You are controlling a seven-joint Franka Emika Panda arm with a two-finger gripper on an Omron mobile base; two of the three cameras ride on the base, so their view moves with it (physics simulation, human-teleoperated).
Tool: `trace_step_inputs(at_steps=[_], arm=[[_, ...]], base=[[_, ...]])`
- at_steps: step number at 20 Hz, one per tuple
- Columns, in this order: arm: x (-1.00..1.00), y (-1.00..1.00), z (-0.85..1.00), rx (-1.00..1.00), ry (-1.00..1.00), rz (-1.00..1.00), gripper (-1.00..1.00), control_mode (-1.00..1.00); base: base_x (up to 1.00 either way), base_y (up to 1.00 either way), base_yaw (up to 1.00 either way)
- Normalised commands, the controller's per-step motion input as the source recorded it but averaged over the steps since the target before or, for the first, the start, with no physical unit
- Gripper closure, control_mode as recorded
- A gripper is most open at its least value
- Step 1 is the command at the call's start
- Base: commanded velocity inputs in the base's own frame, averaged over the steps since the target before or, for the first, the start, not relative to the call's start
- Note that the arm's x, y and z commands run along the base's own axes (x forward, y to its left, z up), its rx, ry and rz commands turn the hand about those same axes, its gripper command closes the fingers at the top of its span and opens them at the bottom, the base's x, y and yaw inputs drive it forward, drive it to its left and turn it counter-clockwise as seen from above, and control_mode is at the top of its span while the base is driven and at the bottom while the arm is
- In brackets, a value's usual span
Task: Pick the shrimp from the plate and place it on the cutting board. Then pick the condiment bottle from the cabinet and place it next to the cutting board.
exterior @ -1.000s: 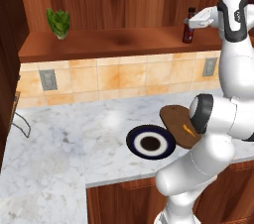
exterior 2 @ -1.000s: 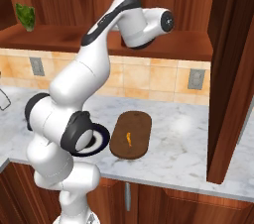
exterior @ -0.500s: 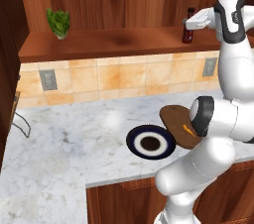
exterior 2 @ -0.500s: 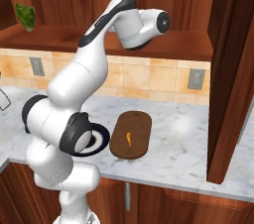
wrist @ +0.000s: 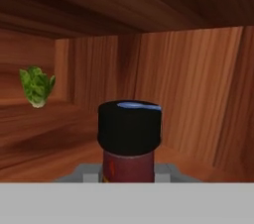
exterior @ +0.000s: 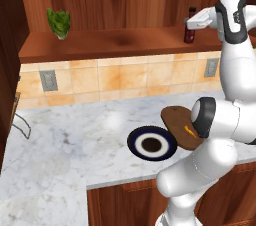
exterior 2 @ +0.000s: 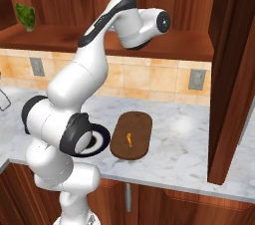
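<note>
The condiment bottle (exterior: pixel 189 29), dark red with a black cap, stands upright on the cabinet shelf (exterior: pixel 115 44) right of its middle. My gripper (exterior: pixel 190 22) is at the bottle, with a finger on each side. In the hand view the condiment bottle (wrist: pixel 129 141) sits right in front, and the grey pads (wrist: pixel 89 174) press against its sides. The tiny orange shrimp (exterior: pixel 190 131) (exterior 2: pixel 129 139) lies on the oval cutting board (exterior: pixel 174 119) (exterior 2: pixel 133 122). Left of the board, the navy plate (exterior: pixel 136 146) (exterior 2: pixel 102 137) holds nothing.
A green lettuce (exterior: pixel 59 23) (exterior 2: pixel 26 16) (wrist: pixel 36 86) sits at the shelf's left end. A wooden side panel (exterior 2: pixel 231 69) rises right of the board. My arm's elbow (exterior: pixel 210 117) is raised high near the shelf. Marble counter (exterior: pixel 75 140) stretches left.
The jaws have closed from wide open onto the condiment bottle's sides. The arm and the bottle have hardly moved.
</note>
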Motion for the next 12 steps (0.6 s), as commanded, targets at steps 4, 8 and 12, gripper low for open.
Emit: trace_step_inputs(at_steps=[4, 8, 12], arm=[[0.00, -0.04, 0.14, 0.00, 0.00, 0.00, 1.00, -1.00], [-0.01, -0.08, 0.20, 0.00, 0.00, 0.00, 1.00, -1.00], [-0.09, -0.11, 0.06, 0.00, 0.00, 0.00, 1.00, -1.00]], base=[[0.00, 0.00, 0.00], [0.00, 0.00, 0.00], [0.00, 0.00, 0.00]])
